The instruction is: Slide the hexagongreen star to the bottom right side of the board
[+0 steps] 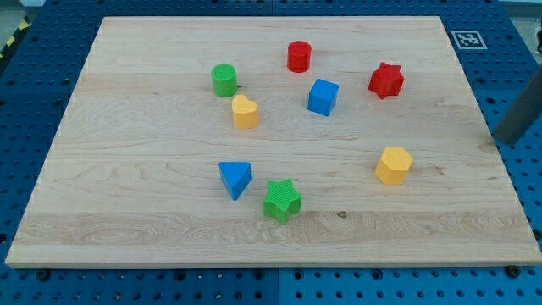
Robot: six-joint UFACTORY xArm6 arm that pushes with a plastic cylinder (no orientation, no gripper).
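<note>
The green star (pixel 281 201) lies on the wooden board (pixel 127 212) at the lower middle. A blue triangle (pixel 235 179) sits just to its upper left. The dark rod enters from the view's right edge; my tip (pixel 502 138) rests at the board's right edge, far right of the green star and right of the yellow hexagon (pixel 394 165).
A green cylinder (pixel 224 80), a yellow heart-shaped block (pixel 245 112), a red cylinder (pixel 299 57), a blue cube (pixel 323 97) and a red star (pixel 386 80) stand in the upper half. A tag marker (pixel 467 38) lies beyond the top right corner.
</note>
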